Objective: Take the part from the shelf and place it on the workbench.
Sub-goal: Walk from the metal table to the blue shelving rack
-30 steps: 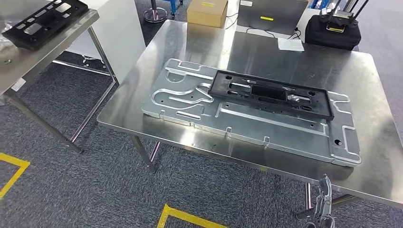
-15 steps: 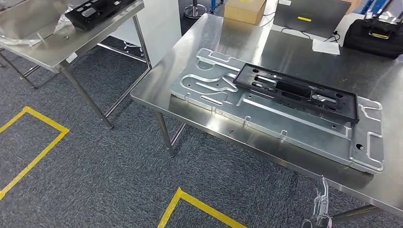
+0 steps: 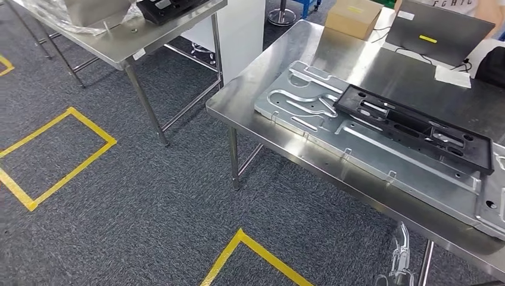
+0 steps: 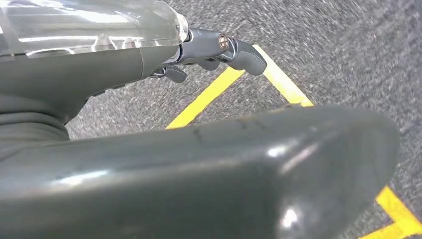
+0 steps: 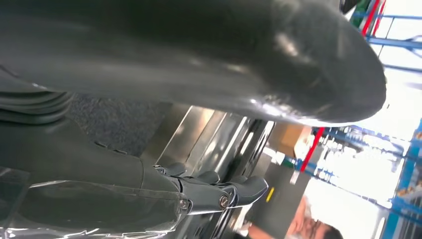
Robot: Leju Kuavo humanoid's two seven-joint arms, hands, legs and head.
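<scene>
Part point(image 3: 414, 127) — a long black frame with cut-outs — lies flat on a large embossed metal plate point(image 3: 357, 149), and that plate rests on the steel surface point(image 3: 268, 77) at the right of the head view. Taking the part as the landmark: far to its left, across the grey carpet point(image 3: 149, 196), yellow tape lines point(image 3: 65, 149) mark a box on the floor. Up and to the left of the part stands a second steel table point(image 3: 128, 39) that carries another black frame point(image 3: 170, 6) at its far edge and some crinkled clear plastic point(image 3: 56, 15). Just behind the part, on the same surface, sits a white slip of paper point(image 3: 451, 76), and on a white table beyond it a brown cardboard box and a grey laptop. Below the part, under the near edge of the surface, the right hand point(image 3: 399, 262) hangs down with its fingers pointing up toward the edge, touching nothing

Left hand point(image 4: 209, 52) in its wrist view hangs over the carpet and a yellow tape corner point(image 4: 268, 74); its dark fingers are stretched out loosely and hold nothing. In the right wrist view the right hand's point(image 5: 214, 191) fingers lie straight and side by side — empty too — with the shiny edge of the surface point(image 5: 209, 134) beyond them. A person point(image 5: 298, 229) is blurred in the bright background of that view
</scene>
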